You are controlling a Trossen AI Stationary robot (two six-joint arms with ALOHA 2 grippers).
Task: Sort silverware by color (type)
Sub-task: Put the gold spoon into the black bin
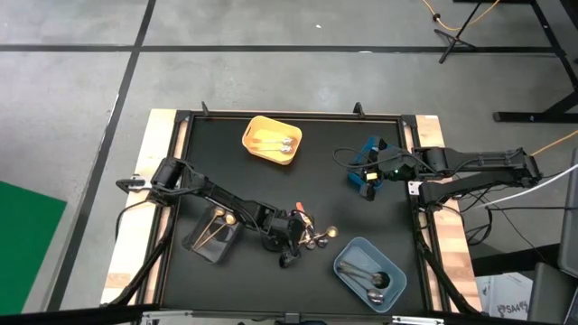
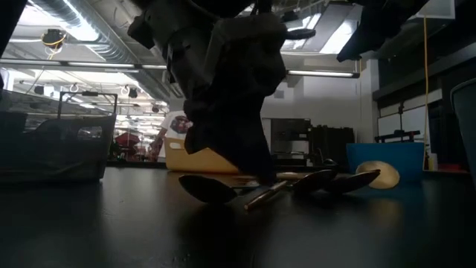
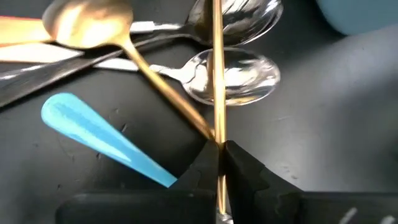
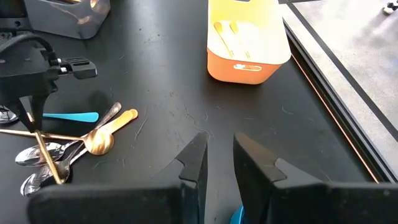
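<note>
A pile of silverware [image 1: 316, 236] lies on the black table between the bins: silver spoons [image 3: 239, 74], a gold spoon [image 3: 87, 22], a light-blue handle [image 3: 106, 140] and an orange handle [image 3: 18, 28]. My left gripper [image 1: 301, 236] is down at the pile, shut on a thin gold utensil [image 3: 217, 62]. My right gripper [image 4: 217, 158] hangs above the table's right side, open with nothing between its fingers, far from the pile. My left gripper pinches the gold utensil's thin handle [image 3: 217, 134] between its two fingers, which slant down at the pile. The handle runs lengthwise through the gap between the fingers. It slopes away from the fingers, its far end [image 4: 57, 177] down among the silver spoons.
A yellow bin [image 1: 271, 140] with gold pieces stands at the far middle. On the left is a grey bin [image 1: 212, 233]. A grey-blue bin [image 1: 368, 273] with silver spoons sits at the near right. A blue bin [image 1: 366, 167] is under my right arm.
</note>
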